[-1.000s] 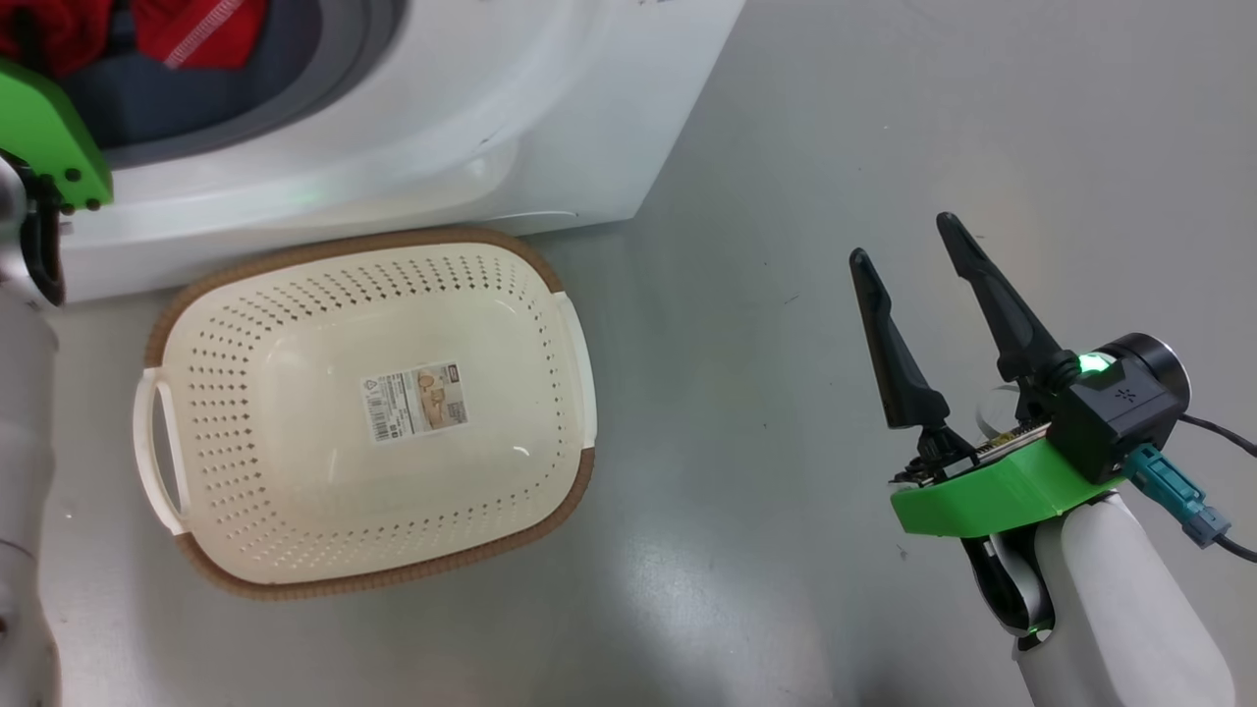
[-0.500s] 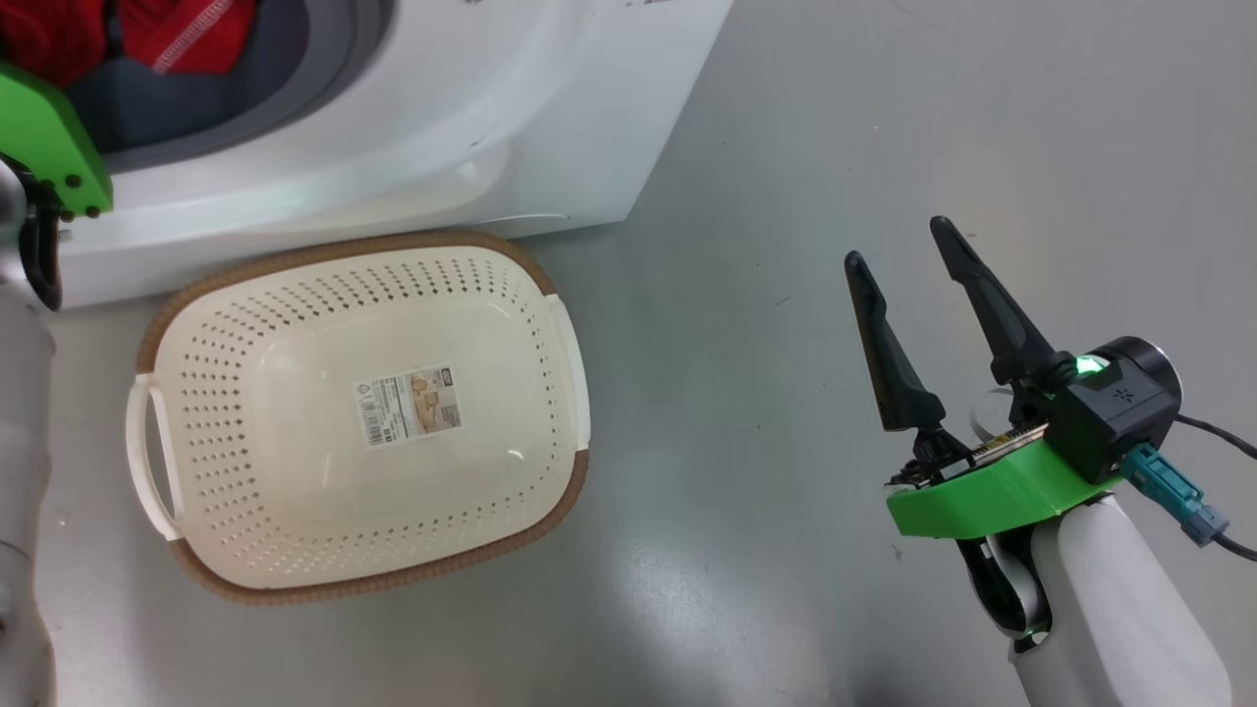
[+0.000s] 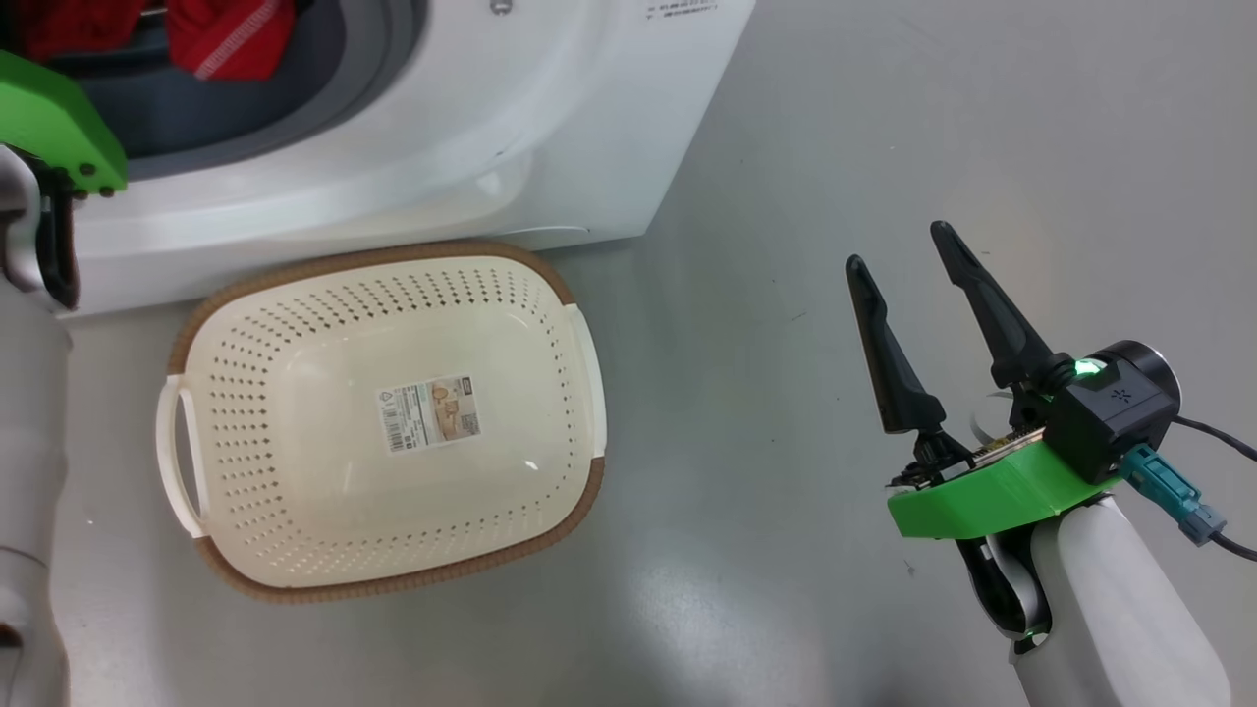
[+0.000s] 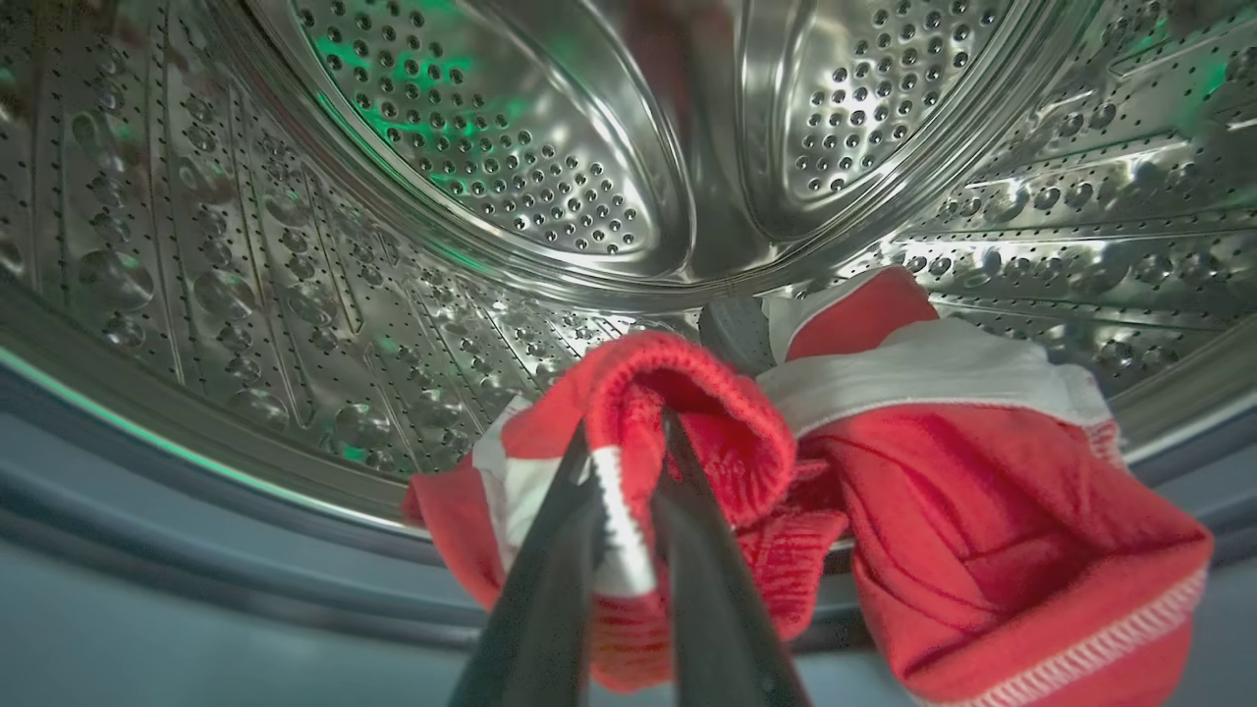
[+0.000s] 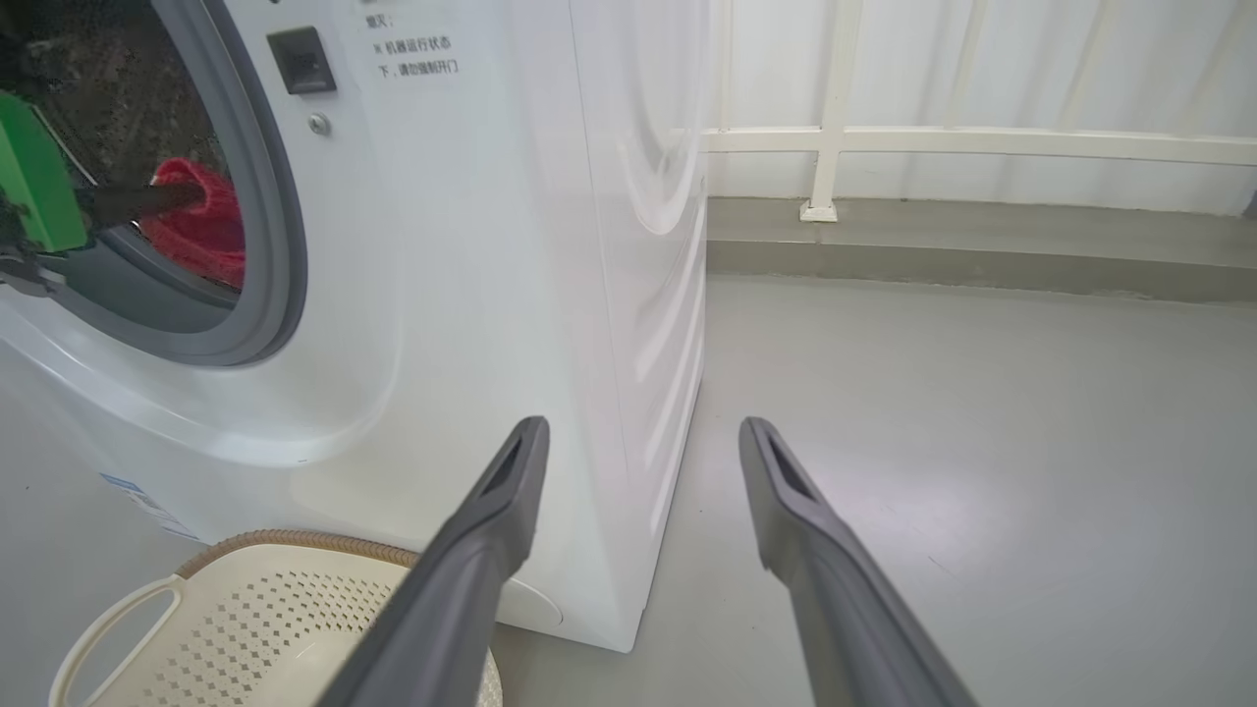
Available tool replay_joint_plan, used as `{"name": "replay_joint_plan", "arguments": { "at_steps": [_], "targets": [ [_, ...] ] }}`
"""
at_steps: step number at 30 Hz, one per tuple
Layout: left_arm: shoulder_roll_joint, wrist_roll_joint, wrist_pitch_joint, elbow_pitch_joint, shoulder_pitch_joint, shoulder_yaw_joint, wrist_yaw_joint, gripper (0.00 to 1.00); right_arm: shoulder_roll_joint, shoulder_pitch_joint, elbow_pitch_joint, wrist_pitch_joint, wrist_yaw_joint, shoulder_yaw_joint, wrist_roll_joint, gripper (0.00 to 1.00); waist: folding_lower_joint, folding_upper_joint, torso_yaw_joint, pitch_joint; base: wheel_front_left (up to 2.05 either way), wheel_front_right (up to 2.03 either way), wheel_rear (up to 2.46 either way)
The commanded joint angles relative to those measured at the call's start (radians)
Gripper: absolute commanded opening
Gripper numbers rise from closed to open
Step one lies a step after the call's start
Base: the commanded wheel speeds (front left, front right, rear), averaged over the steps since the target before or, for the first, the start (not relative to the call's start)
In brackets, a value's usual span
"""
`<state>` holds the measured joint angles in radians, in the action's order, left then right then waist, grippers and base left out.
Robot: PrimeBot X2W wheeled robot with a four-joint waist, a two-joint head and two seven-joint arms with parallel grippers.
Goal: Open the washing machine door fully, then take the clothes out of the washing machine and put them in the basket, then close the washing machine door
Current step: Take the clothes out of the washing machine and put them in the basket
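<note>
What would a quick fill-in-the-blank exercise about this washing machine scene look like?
1. The left gripper has its jaws shut on the ____ clothes inside the steel drum.
2. The basket on the floor before the washing machine holds ____ clothes.
3. The right gripper hangs above the floor with its jaws ____.
Missing words: red; no; open.

The basket [image 3: 324, 462] is sitting centre-left, my right gripper [image 3: 899, 245] lower right; the clothes [image 3: 231, 34] are lying in the washing machine [image 3: 511, 118], upper left.
</note>
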<state>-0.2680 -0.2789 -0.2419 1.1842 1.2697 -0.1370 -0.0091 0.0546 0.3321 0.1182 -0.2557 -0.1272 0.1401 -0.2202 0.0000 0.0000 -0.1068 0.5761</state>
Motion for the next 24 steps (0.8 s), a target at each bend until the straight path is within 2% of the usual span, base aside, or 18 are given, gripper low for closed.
{"name": "replay_joint_plan", "arguments": {
  "at_steps": [1,10,24],
  "targets": [
    [-0.047,-0.001,-0.011,-0.032,-0.021,0.006,0.003,0.00,-0.004,-0.013,-0.020,-0.006,-0.003,0.016,-0.005,1.00,0.0000,0.0000,0.005,-0.007,0.00,0.00,0.00],
    [-0.063,0.014,-0.020,-0.301,-0.166,0.041,0.039,0.00,-0.004,-0.026,-0.016,-0.006,-0.003,0.012,0.000,1.00,0.0000,0.0000,0.022,-0.041,0.00,0.00,0.00],
    [-0.035,0.008,-0.020,-0.566,-0.419,0.065,0.062,0.00,-0.004,-0.057,0.001,-0.006,-0.003,0.005,0.008,1.00,0.0000,0.0000,0.069,-0.145,0.00,0.00,0.00]
  ]
}}
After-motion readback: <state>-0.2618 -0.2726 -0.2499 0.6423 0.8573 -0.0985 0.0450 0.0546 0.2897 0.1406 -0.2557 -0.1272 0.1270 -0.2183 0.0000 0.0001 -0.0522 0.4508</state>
